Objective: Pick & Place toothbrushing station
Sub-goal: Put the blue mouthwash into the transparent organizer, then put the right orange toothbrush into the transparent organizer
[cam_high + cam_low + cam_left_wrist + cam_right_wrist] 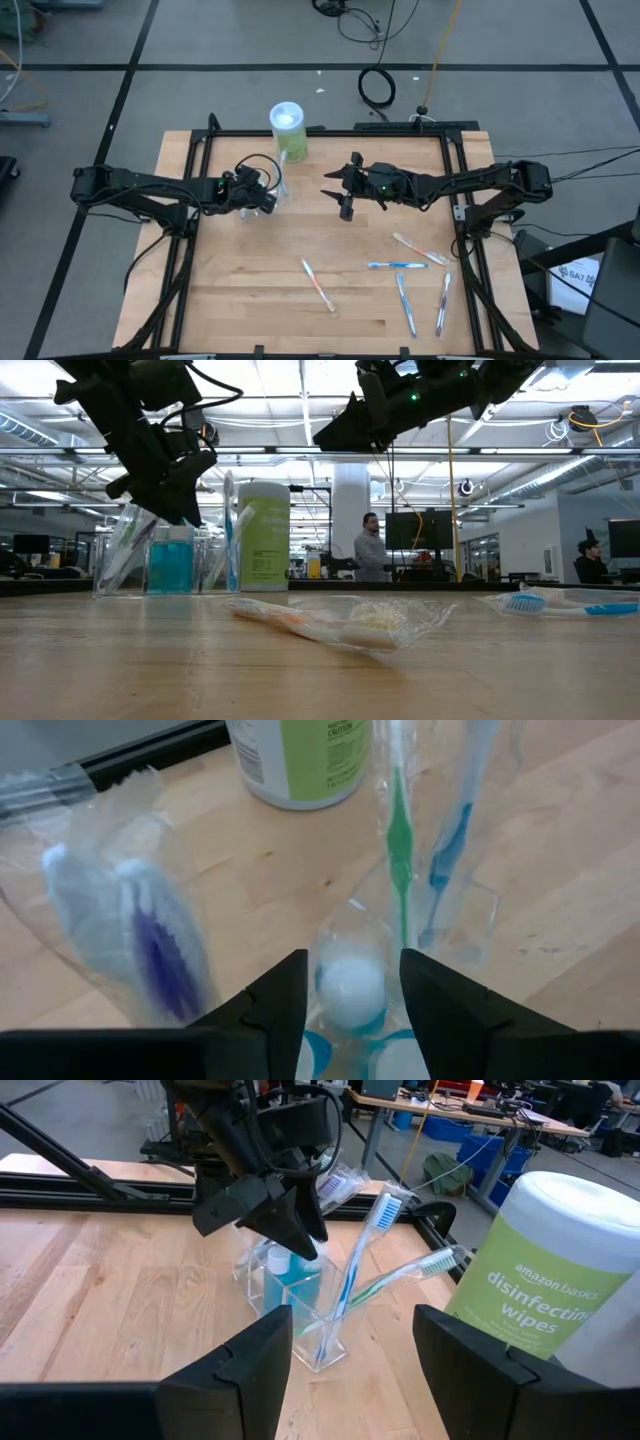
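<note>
I see two matte black jointed arms with black cables looped at the wrists. The right pincer (343, 192) carries a small green light; the left pincer (262, 197) has wedge-shaped black fingers (275, 1005).

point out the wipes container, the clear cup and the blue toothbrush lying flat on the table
wipes container (545, 1295): right wrist view, on its green label
clear cup (300, 1305): right wrist view, on its front wall
blue toothbrush (397, 265): high view, mid-handle

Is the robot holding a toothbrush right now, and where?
No. The left gripper hangs open over the clear cup, straddling a white-capped tube; the right gripper is open and empty.
</note>
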Controlling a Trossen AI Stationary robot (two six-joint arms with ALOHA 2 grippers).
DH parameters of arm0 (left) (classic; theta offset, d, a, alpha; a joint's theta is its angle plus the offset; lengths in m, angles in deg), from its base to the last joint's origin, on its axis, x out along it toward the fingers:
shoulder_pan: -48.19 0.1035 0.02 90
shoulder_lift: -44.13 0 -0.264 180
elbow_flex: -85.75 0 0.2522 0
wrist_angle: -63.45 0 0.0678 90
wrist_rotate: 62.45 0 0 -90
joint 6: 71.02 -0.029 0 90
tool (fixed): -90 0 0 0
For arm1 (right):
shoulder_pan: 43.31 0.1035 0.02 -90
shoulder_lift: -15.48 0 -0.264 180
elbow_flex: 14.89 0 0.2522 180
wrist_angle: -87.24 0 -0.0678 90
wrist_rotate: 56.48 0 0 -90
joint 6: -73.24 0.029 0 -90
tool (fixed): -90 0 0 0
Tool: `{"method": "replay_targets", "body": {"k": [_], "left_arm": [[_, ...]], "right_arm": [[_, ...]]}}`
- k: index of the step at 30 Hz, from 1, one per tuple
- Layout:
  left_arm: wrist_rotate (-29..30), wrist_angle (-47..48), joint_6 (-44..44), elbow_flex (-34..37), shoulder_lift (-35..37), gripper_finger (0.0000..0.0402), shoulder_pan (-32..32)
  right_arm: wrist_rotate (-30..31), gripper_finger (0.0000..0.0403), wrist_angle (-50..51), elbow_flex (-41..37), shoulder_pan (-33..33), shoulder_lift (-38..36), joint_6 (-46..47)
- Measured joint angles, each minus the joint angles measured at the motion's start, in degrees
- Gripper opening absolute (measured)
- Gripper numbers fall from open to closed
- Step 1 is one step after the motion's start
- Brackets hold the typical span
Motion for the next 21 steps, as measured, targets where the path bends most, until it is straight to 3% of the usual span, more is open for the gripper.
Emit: {"method": "replay_targets", "body": {"k": [5, 21], "left_arm": [[0.02, 0.03, 0.05, 0.00, 0.01, 0.0170, 0.93], [-3.72, 0.07, -1.97, 0.00, 0.01, 0.0119, 2.26]], "right_arm": [[0.00, 0.0201, 0.00, 0.00, 0.00, 0.00, 0.00], [0.00, 0.0201, 0.00, 0.00, 0.02, 0.00, 0.00]]}}
